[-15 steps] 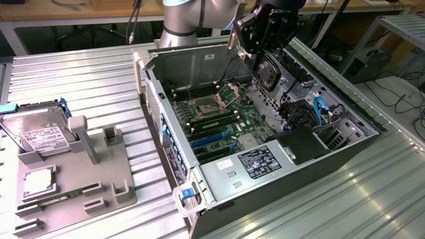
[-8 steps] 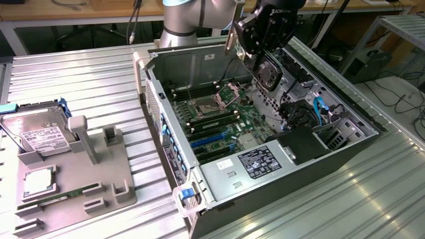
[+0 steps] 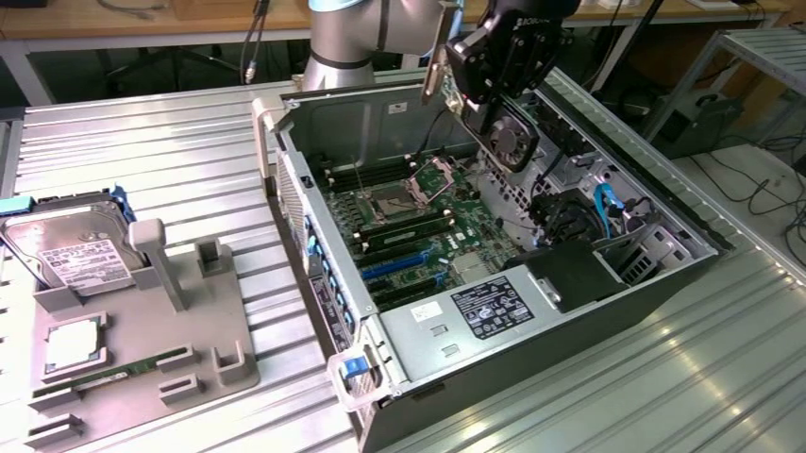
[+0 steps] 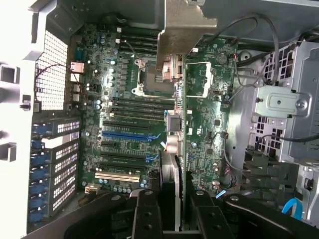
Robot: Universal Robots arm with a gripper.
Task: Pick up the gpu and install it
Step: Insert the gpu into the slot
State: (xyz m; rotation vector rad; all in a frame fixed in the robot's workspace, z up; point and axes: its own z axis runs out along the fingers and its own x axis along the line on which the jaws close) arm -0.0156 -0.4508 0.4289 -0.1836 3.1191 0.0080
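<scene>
On the ribbed metal bench (image 3: 151, 151) the open computer case (image 3: 605, 354) is laid on its side, and the task is judged to be partway done: the gpu (image 4: 204, 129) has been picked up but is not yet installed. It is held in the air above the case, edge down over the motherboard (image 3: 422, 226), with its silver bracket (image 4: 184, 30) at one end. The jaws are drawn narrow and closed on the card's near edge, one finger on each face. No contact between the card and any slot can be seen, so lowering and seating it are judged to be left. Inside the case the motherboard is exposed. Its blue expansion slots (image 3: 396, 269) are seen near the case's bracket wall, with nothing fitted in them, and the processor socket (image 3: 400, 193) lies further in. A grey power supply (image 3: 497, 307) with a dark label is set at the case's near end, a black block (image 3: 573, 274) is placed beside it, and a blue cable (image 3: 602, 203) is run along the far side. Off the case, to the exterior view's left, a grey holder tray (image 3: 233, 373) is set on the bench. In it a silver hard drive (image 3: 75, 255) is propped at the end far from the case, a square processor (image 3: 72, 344) is laid flat – and a narrow green memory stick (image 3: 108, 376) is laid in its groove.
</scene>
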